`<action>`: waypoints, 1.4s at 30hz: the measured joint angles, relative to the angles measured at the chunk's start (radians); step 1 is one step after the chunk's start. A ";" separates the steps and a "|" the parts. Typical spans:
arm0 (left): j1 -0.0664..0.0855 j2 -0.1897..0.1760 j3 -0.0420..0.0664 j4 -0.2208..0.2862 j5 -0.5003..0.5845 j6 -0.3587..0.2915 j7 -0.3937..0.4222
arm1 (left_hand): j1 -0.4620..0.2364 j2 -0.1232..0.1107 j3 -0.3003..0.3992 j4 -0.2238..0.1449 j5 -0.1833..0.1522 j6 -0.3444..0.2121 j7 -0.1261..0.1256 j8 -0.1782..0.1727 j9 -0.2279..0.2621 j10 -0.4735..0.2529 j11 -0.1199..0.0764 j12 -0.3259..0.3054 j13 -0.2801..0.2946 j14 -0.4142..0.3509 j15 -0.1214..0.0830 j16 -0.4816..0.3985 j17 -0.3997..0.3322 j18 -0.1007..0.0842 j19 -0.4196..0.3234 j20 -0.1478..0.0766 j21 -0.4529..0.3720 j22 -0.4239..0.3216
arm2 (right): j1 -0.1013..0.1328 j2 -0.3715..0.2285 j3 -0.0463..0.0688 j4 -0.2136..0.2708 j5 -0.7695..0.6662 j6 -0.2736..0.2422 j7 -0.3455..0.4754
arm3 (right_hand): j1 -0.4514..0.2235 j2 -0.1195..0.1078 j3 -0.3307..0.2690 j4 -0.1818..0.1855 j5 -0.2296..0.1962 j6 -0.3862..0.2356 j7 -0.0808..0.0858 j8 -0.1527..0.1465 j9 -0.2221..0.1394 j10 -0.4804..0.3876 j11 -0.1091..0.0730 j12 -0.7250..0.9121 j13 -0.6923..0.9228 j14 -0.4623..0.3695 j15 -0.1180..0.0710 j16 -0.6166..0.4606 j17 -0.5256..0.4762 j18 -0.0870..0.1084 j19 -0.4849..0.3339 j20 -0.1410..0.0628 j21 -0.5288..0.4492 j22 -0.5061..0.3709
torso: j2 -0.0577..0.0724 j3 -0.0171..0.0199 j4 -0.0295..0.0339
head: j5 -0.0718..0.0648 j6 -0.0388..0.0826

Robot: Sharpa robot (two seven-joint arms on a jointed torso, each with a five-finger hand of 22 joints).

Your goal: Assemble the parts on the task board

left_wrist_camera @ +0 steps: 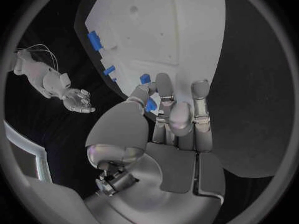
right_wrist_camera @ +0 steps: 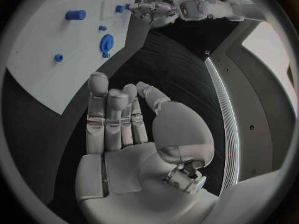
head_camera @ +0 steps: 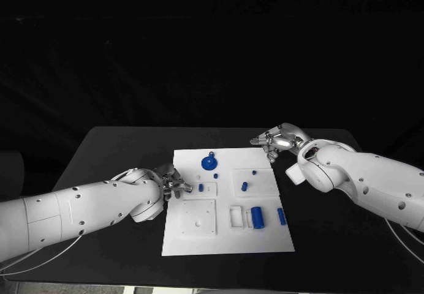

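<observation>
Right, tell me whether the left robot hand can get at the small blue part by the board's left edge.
Probably yes. The left robot hand hovers at the task board's left edge, closed, and the small blue part lies just beside its fingers with nothing between them.

A black worktop [head_camera: 124, 147] with a matte surface and rounded far corners carries everything. Behind it hangs a dark backdrop [head_camera: 212, 61], black and featureless. In the right wrist view, a pale curved rail [right_wrist_camera: 221, 109] with fine ribbing runs along the backdrop's edge, and grey flooring [right_wrist_camera: 255, 114] lies past it.
</observation>
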 measured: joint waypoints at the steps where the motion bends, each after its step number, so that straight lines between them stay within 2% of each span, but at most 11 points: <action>1: 0.000 -0.001 0.000 0.001 0.000 -0.007 0.001 | 0.004 0.000 0.000 0.000 0.003 0.000 0.000 0.000 0.000 0.000 0.000 0.000 0.000 0.000 0.000 0.003 0.002 0.000 0.000 0.000 0.000 0.000 | 0.000 0.000 0.000 0.000 0.000 0.000 0.000 | 0.000 0.000 0.000 0.000 0.000 0.000 0.000 0.000 0.000 0.000 0.000 0.000 0.000 0.000 0.000 0.000 0.000 0.000 0.000 0.000 0.000 0.000 | 0.000 0.0000 0.0001 | 0.000 0.000; 15: 0.000 0.007 0.000 -0.008 0.005 -0.073 0.006 | 0.010 -0.002 -0.004 0.002 -0.006 0.000 0.000 0.002 0.000 0.000 0.000 0.011 0.003 0.007 -0.001 0.007 0.028 0.000 0.003 0.003 0.004 0.000 | 0.000 0.000 0.000 -0.002 0.000 0.000 0.001 | 0.000 0.000 0.003 0.003 0.007 0.000 0.000 0.000 0.000 0.000 0.000 0.000 0.000 0.000 0.000 0.000 0.000 0.000 0.000 0.000 0.000 0.000 | 0.000 -0.0002 -0.0006 | -0.001 0.003; 30: 0.000 0.022 0.000 -0.026 0.012 -0.013 -0.018 | 0.012 0.000 -0.006 0.003 -0.010 0.000 0.000 0.003 0.000 0.000 0.000 0.014 0.003 0.011 -0.001 0.007 0.028 0.000 0.003 0.003 0.004 0.001 | 0.000 0.001 0.000 -0.005 0.000 0.001 0.001 | -0.005 -0.005 0.003 0.003 0.007 0.000 0.000 0.000 0.000 0.000 0.000 0.000 0.001 0.000 0.000 0.000 0.000 0.000 0.000 0.000 0.000 0.000 | 0.000 0.0002 -0.0009 | -0.006 -0.001; 42: 0.001 0.032 0.003 -0.038 0.010 0.004 -0.021 | 0.012 0.000 -0.008 0.003 -0.010 0.000 0.000 0.003 0.009 0.000 0.000 0.014 0.003 0.013 0.001 0.007 0.028 0.000 0.003 0.003 0.008 0.000 | 0.000 0.001 0.000 -0.004 0.000 0.001 0.000 | -0.005 -0.005 0.007 0.007 0.007 0.000 0.000 0.000 -0.001 0.000 0.000 0.000 0.002 0.000 0.000 0.000 0.000 0.000 0.000 0.000 0.000 0.000 | 0.000 0.0000 -0.0001 | -0.007 -0.001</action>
